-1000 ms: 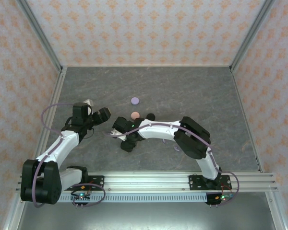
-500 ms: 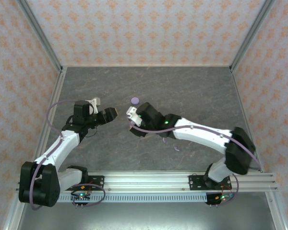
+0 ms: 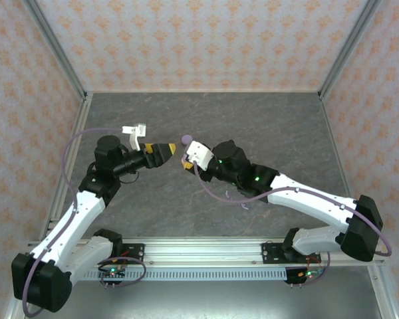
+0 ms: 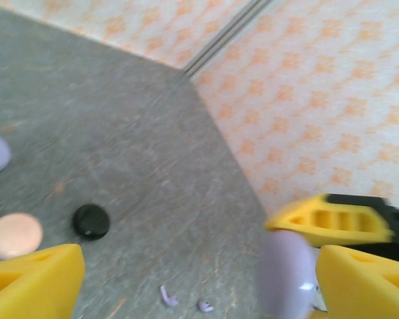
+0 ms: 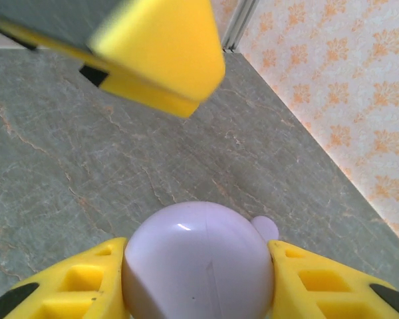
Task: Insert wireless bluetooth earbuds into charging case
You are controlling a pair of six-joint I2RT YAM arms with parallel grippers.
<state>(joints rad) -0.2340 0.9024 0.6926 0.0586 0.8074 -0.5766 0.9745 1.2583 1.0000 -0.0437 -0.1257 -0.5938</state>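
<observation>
The table (image 3: 253,119) is grey and marbled like stone, with faint rust veins. The walls (image 3: 186,40) are cream with a repeating orange floral motif. The right gripper (image 5: 198,272) has yellow jaws (black behind them) closed on a pale lavender case (image 5: 186,246). On the table lie a peach case (image 4: 14,234), a black case (image 4: 91,221) and two small earbuds (image 4: 167,296), seemingly lavender through the blur.

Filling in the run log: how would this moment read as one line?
right tool: shut on lavender case, off table | left tool: open, close to case | lavender earbuds: loose on table
</observation>
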